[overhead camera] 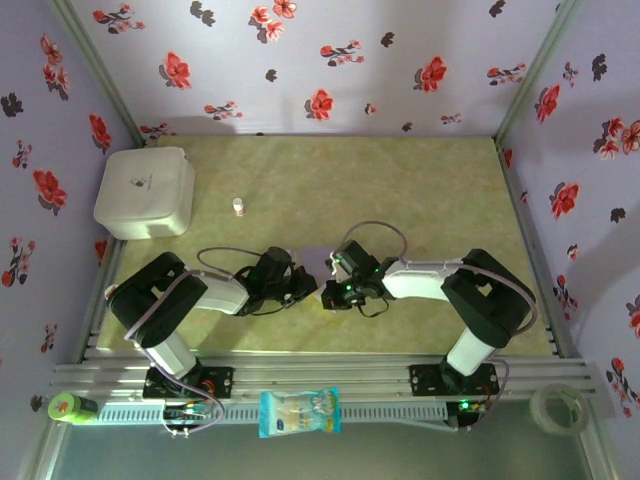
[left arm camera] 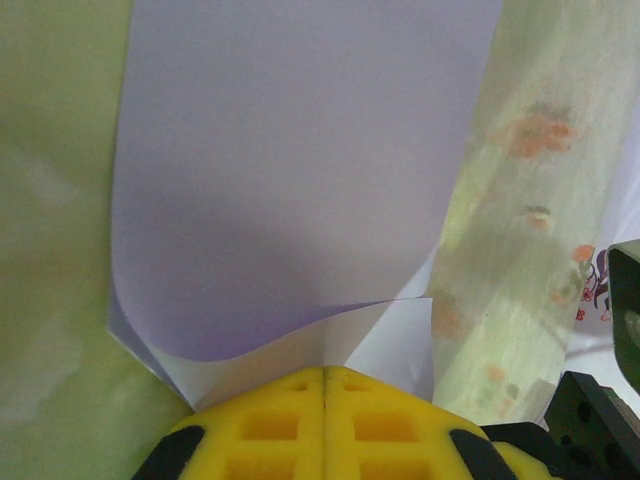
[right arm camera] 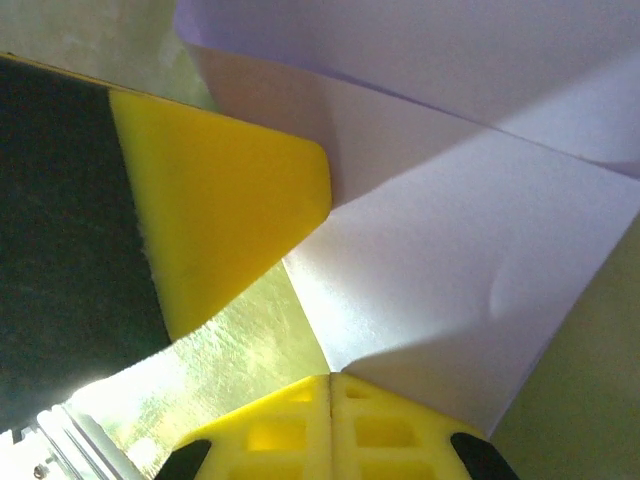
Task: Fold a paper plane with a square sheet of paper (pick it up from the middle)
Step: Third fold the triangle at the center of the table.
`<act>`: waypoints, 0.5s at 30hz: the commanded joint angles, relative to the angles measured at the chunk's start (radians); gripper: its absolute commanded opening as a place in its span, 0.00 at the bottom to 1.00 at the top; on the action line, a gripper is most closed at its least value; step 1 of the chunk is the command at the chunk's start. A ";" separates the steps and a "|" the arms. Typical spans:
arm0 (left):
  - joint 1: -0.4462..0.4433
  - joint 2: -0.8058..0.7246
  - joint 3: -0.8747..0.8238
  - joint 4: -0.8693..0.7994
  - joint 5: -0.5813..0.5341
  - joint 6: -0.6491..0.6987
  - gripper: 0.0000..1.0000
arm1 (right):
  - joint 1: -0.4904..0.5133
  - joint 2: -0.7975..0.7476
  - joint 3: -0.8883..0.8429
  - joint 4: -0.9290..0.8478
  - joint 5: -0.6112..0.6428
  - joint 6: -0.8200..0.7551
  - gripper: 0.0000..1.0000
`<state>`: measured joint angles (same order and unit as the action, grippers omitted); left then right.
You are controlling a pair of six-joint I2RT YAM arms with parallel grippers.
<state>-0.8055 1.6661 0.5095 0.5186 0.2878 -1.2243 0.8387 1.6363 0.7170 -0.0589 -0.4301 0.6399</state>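
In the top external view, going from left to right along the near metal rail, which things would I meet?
Green rounded object with a yellow label → blue-and-white plastic packet → clear roll of tape.

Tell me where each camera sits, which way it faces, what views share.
Top external: above and behind the arms, looking down at the table; left gripper and right gripper meet at the paper.
Left wrist: on the left arm, facing the paper past its shut gripper.
Right wrist: on the right arm, facing the paper past its shut gripper.
Shared: the paper, in all three.
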 commanded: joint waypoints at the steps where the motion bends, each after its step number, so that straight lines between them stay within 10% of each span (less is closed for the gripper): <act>1: -0.006 0.037 -0.015 -0.068 -0.039 0.016 0.00 | -0.003 -0.031 -0.056 -0.009 -0.003 0.034 0.04; 15: -0.005 0.040 -0.025 -0.071 -0.050 0.005 0.00 | -0.021 -0.110 -0.149 -0.062 -0.022 -0.018 0.05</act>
<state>-0.8055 1.6661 0.5095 0.5186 0.2874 -1.2247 0.8246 1.5444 0.6052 -0.0277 -0.4530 0.6537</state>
